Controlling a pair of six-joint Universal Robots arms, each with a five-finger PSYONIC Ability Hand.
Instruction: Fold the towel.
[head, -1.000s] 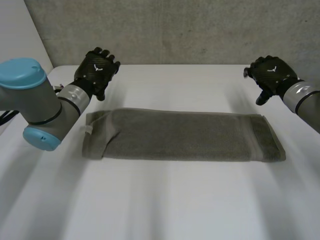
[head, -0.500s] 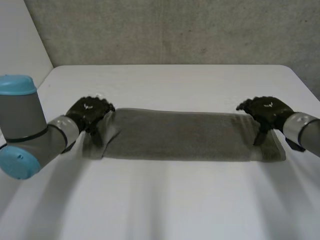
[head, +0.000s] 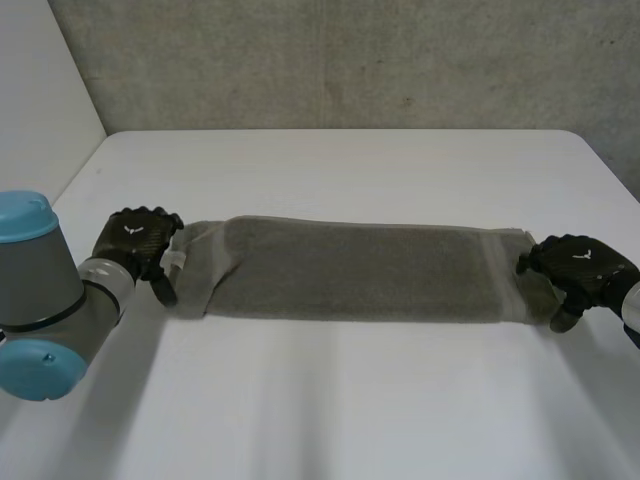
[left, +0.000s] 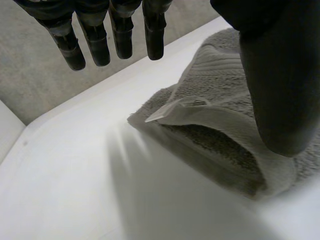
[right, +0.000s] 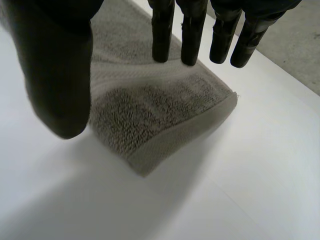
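Note:
A grey-brown towel (head: 350, 270), folded into a long strip, lies across the middle of the white table. My left hand (head: 135, 240) sits low at the towel's left short end. In the left wrist view its fingers (left: 115, 30) hang straight past the towel's corner, and the thumb (left: 275, 85) hovers over the layered towel end (left: 215, 125), gripping nothing. My right hand (head: 580, 265) is at the right short end. In the right wrist view its straight fingers (right: 200, 30) and thumb (right: 60, 75) spread above the towel corner (right: 150, 120) without pinching it.
The white table (head: 330, 400) runs wide in front of the towel and behind it. A rough concrete wall (head: 350, 60) stands past the far edge, and a white panel (head: 40, 90) rises at the far left.
Both hands have come down from the far side of the table and out to the towel's two short ends. The towel has stayed where it was.

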